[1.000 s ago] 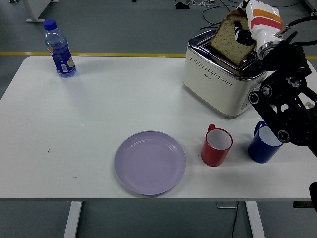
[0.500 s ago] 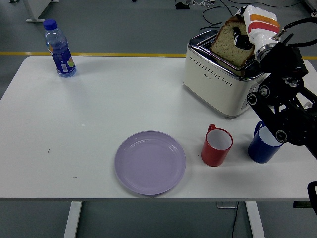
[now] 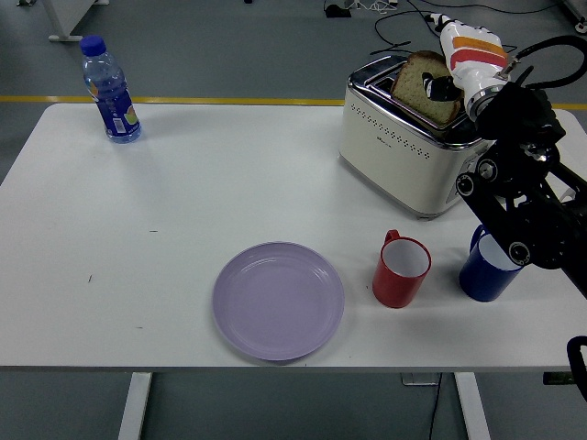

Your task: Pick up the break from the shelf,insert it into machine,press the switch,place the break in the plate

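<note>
A slice of brown bread (image 3: 421, 87) stands partly down in a slot of the cream toaster (image 3: 404, 147) at the table's back right. My right hand (image 3: 449, 78), white with an orange band, is shut on the bread's upper right edge above the toaster. The lilac plate (image 3: 278, 300) lies empty at the front centre. The left arm is out of view.
A red mug (image 3: 402, 269) and a blue mug (image 3: 486, 264) stand in front of the toaster, the blue one under my right forearm. A water bottle (image 3: 109, 90) stands at the back left. Cables lie on the floor behind the table.
My right hand has lowered the bread from tilted above the toaster down into the slot; less of the slice shows now.
</note>
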{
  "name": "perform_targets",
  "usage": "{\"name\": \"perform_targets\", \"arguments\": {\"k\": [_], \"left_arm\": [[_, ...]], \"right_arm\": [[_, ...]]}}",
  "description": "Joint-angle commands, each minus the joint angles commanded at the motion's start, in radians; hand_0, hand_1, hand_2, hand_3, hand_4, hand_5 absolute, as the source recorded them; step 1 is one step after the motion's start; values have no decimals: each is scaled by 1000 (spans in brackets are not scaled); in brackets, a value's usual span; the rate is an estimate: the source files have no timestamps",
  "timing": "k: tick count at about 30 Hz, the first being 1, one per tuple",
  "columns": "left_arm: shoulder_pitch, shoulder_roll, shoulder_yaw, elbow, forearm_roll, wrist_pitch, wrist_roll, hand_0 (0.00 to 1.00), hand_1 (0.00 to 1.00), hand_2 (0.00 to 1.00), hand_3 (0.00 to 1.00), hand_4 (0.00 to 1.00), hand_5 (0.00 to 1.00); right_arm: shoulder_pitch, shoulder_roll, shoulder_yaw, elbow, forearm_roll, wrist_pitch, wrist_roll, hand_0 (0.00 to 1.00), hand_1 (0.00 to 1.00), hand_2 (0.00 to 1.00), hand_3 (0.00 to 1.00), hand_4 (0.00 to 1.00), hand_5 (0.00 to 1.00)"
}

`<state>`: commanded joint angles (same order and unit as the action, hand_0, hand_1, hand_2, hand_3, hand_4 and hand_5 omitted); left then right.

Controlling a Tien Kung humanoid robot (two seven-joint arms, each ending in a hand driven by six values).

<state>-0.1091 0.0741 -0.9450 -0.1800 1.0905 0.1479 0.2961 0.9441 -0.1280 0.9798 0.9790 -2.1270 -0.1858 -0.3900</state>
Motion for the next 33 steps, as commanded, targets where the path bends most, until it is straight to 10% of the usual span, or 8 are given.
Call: {"name": "perform_targets", "arguments": {"k": [12, 22, 28, 29, 33], "left_arm": [[1, 0, 1, 0, -3, 0, 0, 651, 568, 594, 603, 313, 963], [3, 1, 0, 0, -4, 1, -1, 651, 569, 594, 603, 313, 963], [6, 1, -7, 0, 6, -1, -1, 651, 568, 594, 603, 313, 963], [7, 1, -8, 0, 7, -1, -1, 651, 568, 595, 603, 313, 964], [12, 0, -17, 0, 17, -2, 0, 651, 568, 595, 603, 313, 964]], "right_arm": [[-14, -14, 19, 29, 18, -46, 13, 930, 873, 991, 998, 800, 55], [-89, -99, 66, 159, 280, -278, 101, 890, 822, 963, 944, 694, 142], [-184, -194, 111, 268, 497, -381, 170, 778, 721, 869, 906, 585, 165], [-202, -209, 118, 284, 539, -390, 176, 376, 419, 515, 797, 391, 69], [-279, -262, 148, 332, 601, -391, 172, 376, 419, 515, 797, 391, 69]]}}
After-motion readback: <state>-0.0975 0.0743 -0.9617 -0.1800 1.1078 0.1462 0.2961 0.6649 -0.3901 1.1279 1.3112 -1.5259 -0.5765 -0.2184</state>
